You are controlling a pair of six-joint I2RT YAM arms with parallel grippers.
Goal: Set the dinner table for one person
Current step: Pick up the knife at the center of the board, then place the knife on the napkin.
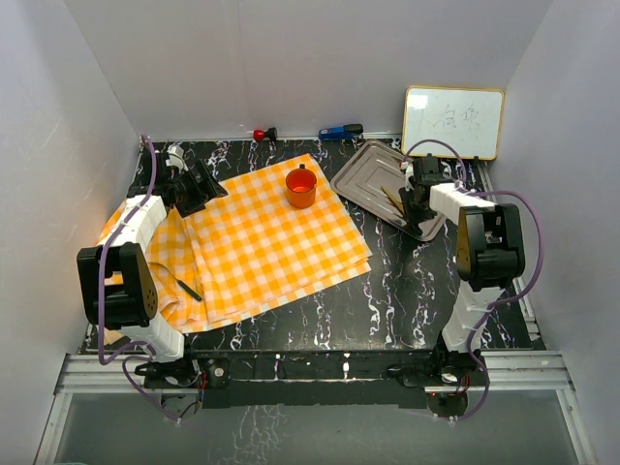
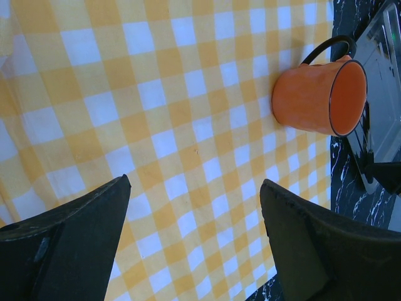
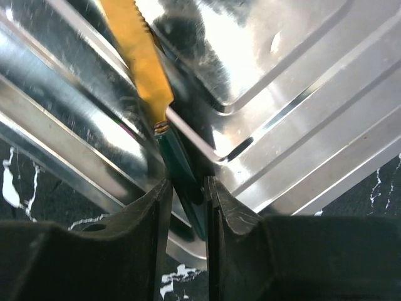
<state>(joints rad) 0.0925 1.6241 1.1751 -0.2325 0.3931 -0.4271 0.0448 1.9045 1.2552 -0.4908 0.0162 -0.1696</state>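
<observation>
Right now I am clamping my right claw (image 3: 186, 188) on the dark green handle of the knife (image 3: 149, 78), one finger pressing on each side, while its gold serrated blade is lying along a ridge of the steel tray (image 1: 360, 172). That tray is sitting in the upper right of the top view, on the bare tabletop (image 1: 407, 286), the black white-veined slab filling the middle of that view. My left claw (image 2: 195, 183) is hanging with its fingers wide apart and nothing between them, over the orange-and-white checked cloth (image 1: 262, 242) that is covering the tabletop's left half. The orange mug (image 1: 301, 187) is standing upright on the cloth near its upper right corner, close to the tray. So, as I am judging it, the setting is partly done: the cloth is spread and the mug is placed, but the knife is not yet out of the tray. Only the knife's reflection seems to be showing beside it. A thin dark item (image 1: 189, 289) is resting on the cloth at lower left; I cannot tell what it is. I am seeing no plate anywhere.
</observation>
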